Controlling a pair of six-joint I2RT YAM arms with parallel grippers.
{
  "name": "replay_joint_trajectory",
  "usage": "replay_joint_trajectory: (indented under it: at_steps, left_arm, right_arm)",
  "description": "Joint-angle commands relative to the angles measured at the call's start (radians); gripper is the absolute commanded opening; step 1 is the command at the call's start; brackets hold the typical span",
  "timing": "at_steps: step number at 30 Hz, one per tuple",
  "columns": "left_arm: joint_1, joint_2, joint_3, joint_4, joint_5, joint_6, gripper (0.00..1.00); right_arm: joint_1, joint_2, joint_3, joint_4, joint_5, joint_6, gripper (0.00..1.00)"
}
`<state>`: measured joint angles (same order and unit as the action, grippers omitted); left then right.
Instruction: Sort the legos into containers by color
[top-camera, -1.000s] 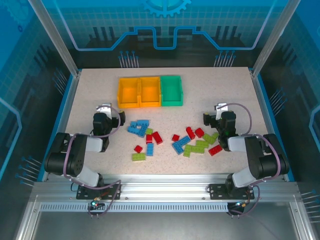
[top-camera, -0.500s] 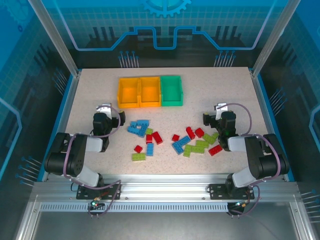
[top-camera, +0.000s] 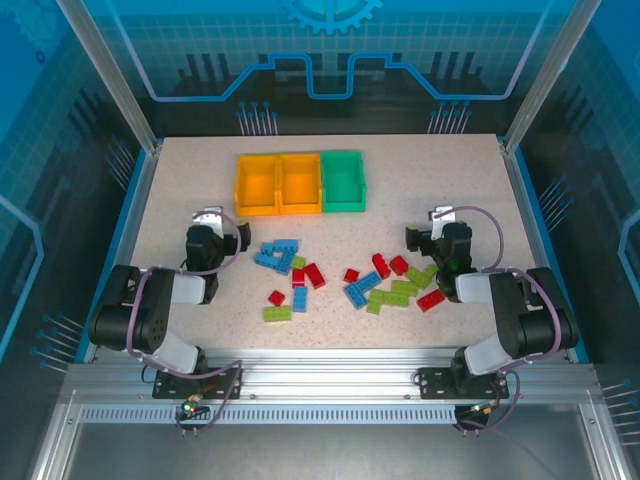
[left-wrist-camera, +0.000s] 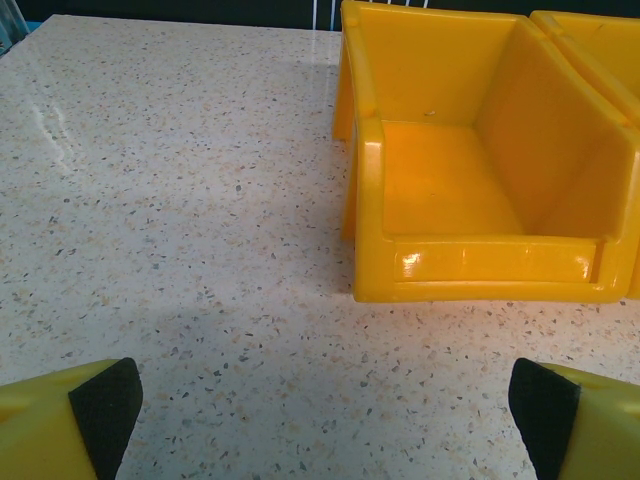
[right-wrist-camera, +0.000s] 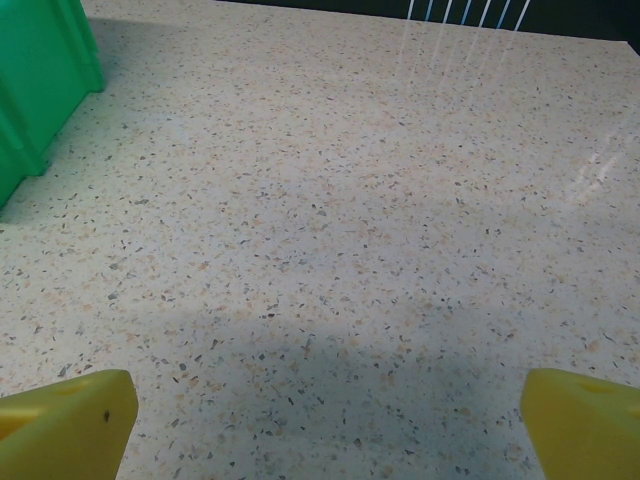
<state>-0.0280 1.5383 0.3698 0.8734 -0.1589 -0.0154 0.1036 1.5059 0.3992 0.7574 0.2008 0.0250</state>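
Studded plastic bricks (top-camera: 362, 288) strewn on speckled table (top-camera: 450, 180) | boxy bins (top-camera: 300, 183) at 12 o'clock | left gripper (left-wrist-camera: 325, 425), right gripper (right-wrist-camera: 325, 425) wide, empty

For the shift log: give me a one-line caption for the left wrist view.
Open left gripper low over the table, facing an empty orange-yellow bin.

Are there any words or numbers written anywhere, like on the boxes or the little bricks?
No words or numbers can be read anywhere.
orange-yellow bins: plain, no label.
green bin: plain, no label.
legos: too small to tell if any lettering is on them.
back wall: a gear picture and blue lines, no writing.
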Motion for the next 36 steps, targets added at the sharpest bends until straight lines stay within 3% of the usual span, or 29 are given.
replay_joint_trajectory:
  at_steps: [1, 3, 5, 7, 9, 10, 12, 14, 21, 28, 36]
  left_arm:
    - [0.007, 0.005, 0.018, 0.018, 0.023, 0.015, 0.99]
    - [0.007, 0.006, 0.018, 0.017, 0.024, 0.015, 0.99]
    - [0.007, 0.005, 0.02, 0.016, 0.024, 0.015, 0.99]
    - [0.003, -0.015, 0.025, -0.009, -0.006, 0.013, 0.99]
    - [-0.006, -0.098, 0.057, -0.161, -0.042, 0.01, 0.99]
    - [-0.014, -0.159, 0.105, -0.313, -0.074, -0.02, 0.99]
    - [-0.015, -0.252, 0.214, -0.604, -0.11, -0.135, 0.99]
    - [-0.027, -0.313, 0.285, -0.789, -0.098, -0.231, 0.99]
    - [-0.102, -0.453, 0.248, -0.947, -0.096, -0.357, 0.99]
    - [-0.121, -0.528, 0.212, -1.018, -0.092, -0.377, 0.99]
    - [-0.12, -0.577, 0.182, -1.044, -0.06, -0.397, 0.99]
  right_arm:
    - [-0.018, -0.003, 0.017, 0.026, -0.004, -0.007, 1.0]
    - [-0.019, -0.001, 0.018, 0.024, -0.007, -0.007, 1.0]
    - [-0.043, -0.008, 0.041, -0.021, -0.111, -0.021, 1.0]
    - [-0.021, -0.058, 0.125, -0.205, -0.112, -0.05, 1.0]
    - [-0.007, -0.085, 0.293, -0.54, -0.046, 0.023, 1.0]
    - [-0.007, -0.079, 0.393, -0.723, -0.045, 0.08, 0.97]
    - [0.01, -0.068, 0.474, -0.843, -0.104, 0.085, 0.9]
    - [0.057, -0.054, 0.551, -0.901, -0.103, 0.097, 0.89]
    - [0.215, 0.166, 0.88, -1.144, -0.105, 0.22, 0.89]
    - [0.234, 0.465, 1.179, -1.295, -0.133, 0.31, 0.8]
    - [0.249, 0.609, 1.316, -1.329, -0.09, 0.334, 0.69]
